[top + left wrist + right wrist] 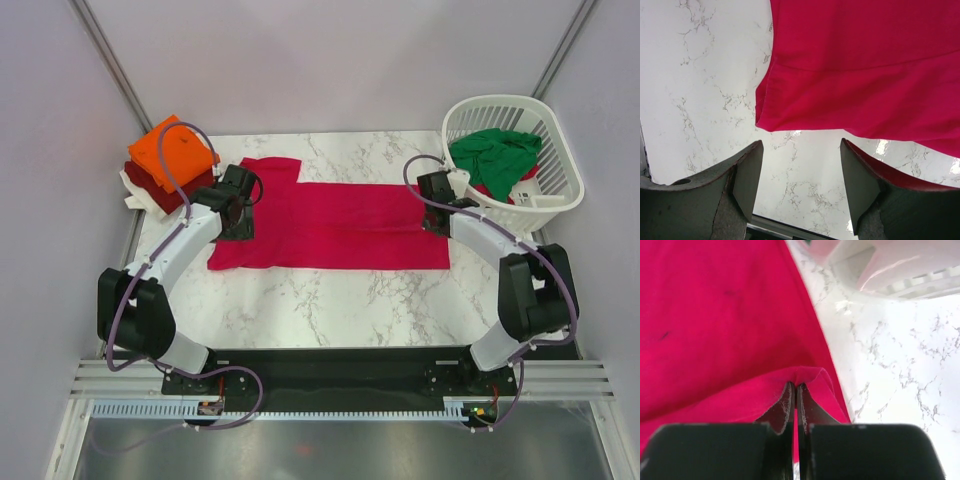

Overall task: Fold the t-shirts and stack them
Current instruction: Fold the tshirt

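**Top external view:** mounted high above the near edge of the table (330, 310), facing down and toward the far side. At long range, it covers the full surface from left to right.

**Left wrist view:** carried on the left gripper (801, 170), facing down past its own fingers. At close range, it frames a corner at the left end of the crimson t-shirt (865, 65) and the bare marble beside it.

**Right wrist view:** carried on the right gripper (795, 395) and closer still. It faces along the cloth's right edge toward the basket (890, 270) at far right.

**Shared coverage:** all three views include the crimson t-shirt and the table. The top external and right wrist views both include the basket.
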You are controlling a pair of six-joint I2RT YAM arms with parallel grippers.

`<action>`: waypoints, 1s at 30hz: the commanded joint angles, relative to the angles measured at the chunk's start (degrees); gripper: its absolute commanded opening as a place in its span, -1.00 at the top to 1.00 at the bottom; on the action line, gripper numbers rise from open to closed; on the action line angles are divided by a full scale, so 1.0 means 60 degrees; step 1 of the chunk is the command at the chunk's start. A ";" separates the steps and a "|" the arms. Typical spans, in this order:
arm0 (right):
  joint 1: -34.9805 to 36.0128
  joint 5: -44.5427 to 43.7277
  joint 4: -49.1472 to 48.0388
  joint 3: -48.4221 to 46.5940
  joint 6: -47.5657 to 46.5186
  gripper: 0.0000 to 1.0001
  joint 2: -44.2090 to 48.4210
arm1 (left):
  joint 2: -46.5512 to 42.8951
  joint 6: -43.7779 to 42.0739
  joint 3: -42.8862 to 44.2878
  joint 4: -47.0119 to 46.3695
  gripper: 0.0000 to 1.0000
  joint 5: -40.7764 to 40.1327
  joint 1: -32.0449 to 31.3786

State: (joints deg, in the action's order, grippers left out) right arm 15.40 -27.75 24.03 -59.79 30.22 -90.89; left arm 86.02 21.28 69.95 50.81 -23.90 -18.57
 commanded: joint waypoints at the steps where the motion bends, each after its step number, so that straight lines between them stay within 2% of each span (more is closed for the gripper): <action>1: -0.0456 -0.0751 0.0301 -0.0610 0.0339 1.00 -0.0713 | -0.0025 -0.0250 0.0001 -0.0206 -0.40 -0.0250 -0.0069; 2: -0.0631 -0.0737 0.0345 -0.0713 0.0383 0.93 -0.0846 | 0.0004 -0.0250 0.0001 -0.0206 -0.40 -0.0250 -0.0069; 3: -0.0720 -0.0722 0.0403 -0.0830 0.0413 0.72 -0.1094 | 0.0004 -0.0250 0.0001 -0.0192 -0.40 -0.0235 -0.0084; 4: -0.0837 -0.0592 0.0534 -0.1019 0.0442 0.10 -0.1212 | 0.0019 -0.0250 -0.0013 -0.0206 -0.40 -0.0235 -0.0084; 5: -0.0867 -0.0503 0.0594 -0.1123 0.0428 -0.26 -0.1315 | 0.0034 -0.0250 -0.0013 -0.0192 -0.40 -0.0235 -0.0084; 6: -0.0882 -0.0430 0.0652 -0.1211 0.0457 -0.52 -0.1389 | 0.0034 -0.0250 -0.0013 -0.0206 -0.41 -0.0250 -0.0099; 7: -0.0896 -0.0299 0.0667 -0.1226 0.0457 -0.91 -0.1375 | 0.0048 -0.0250 -0.0013 -0.0206 -0.41 -0.0264 -0.0099; 11: -0.0896 0.0126 0.0624 -0.1153 0.0399 -0.96 -0.0995 | 0.0005 -0.0221 -0.0013 -0.0206 -0.41 -0.0279 -0.0099; 15: -0.0736 0.0523 0.0506 -0.0906 0.0062 -0.96 0.0071 | -0.0287 -0.0017 -0.0145 -0.0177 -0.43 -0.0163 -0.0113; 22: -0.0062 0.1473 0.0360 0.0661 0.0091 -0.96 0.1963 | -0.0712 0.1022 -0.0833 -0.0104 -0.51 0.1272 0.0223; 26: -0.0061 0.1783 0.0345 0.1687 0.0208 -0.96 0.2565 | -0.1356 0.2236 -0.1812 -0.0133 -0.78 0.1319 0.0413; 30: -0.0734 0.2703 -0.0208 0.2725 0.0325 -0.96 0.2756 | -0.1373 0.2824 -0.2342 -0.0425 -0.85 0.1259 0.0838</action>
State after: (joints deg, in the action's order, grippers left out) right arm 13.54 -16.34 25.58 -46.87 31.33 -75.64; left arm 78.85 31.55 57.49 50.57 -16.99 -15.09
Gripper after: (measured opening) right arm 0.978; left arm 0.921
